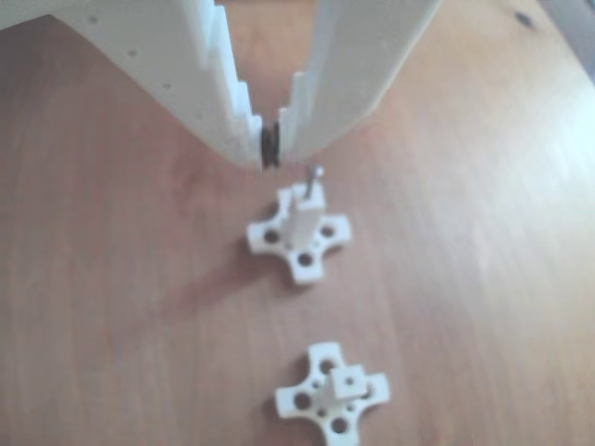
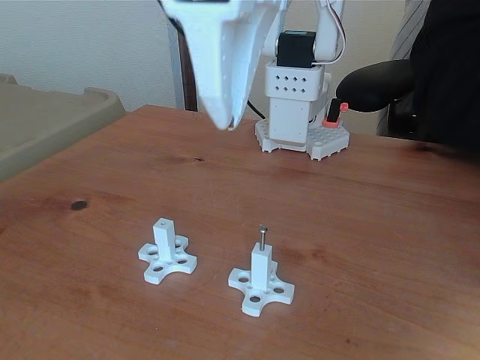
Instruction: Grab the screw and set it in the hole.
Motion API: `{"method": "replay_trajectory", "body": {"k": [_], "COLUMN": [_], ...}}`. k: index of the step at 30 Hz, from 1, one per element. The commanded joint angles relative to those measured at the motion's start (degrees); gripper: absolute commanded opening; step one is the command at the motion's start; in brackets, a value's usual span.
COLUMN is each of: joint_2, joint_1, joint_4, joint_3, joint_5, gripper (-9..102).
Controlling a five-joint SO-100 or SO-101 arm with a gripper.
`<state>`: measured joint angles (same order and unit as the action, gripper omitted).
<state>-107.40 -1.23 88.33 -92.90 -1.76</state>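
The thin dark screw (image 2: 263, 235) stands upright in the tip of the right white post (image 2: 261, 271) in the fixed view. In the other view the screw (image 1: 313, 178) rises from the farther post (image 1: 302, 221); the hole it sits in is covered by it. The second post (image 2: 163, 238) shows its own tiny hole (image 2: 163, 223) bare, and the other view shows that hole (image 1: 349, 378) on the nearer post. My white gripper (image 2: 226, 124) hangs high above the table, behind the posts. Its tips (image 1: 270, 153) nearly touch, with a small dark bit between them, clear of the screw.
The arm's base (image 2: 300, 135) is clamped at the far edge of the wooden table (image 2: 375, 225). A dark knot (image 2: 79, 205) marks the wood at the left. A beige bin (image 2: 45, 120) stands off the table's left side, and a black chair (image 2: 420, 82) at the back right.
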Motion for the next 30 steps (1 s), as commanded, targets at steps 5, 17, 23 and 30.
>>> {"method": "replay_trajectory", "body": {"k": [5,17,23,30], "joint_2": [-16.6,-37.4,-47.7,-57.7], "joint_1": [1.1,6.9,7.1,6.9], "joint_4": [-3.9,-18.1,-23.3,-23.7], "joint_3": [-13.4,-44.1,-57.9,-66.1], "joint_5": [0.4,1.8,1.9,2.8], "gripper": [-4,-4,-4,-4]}}
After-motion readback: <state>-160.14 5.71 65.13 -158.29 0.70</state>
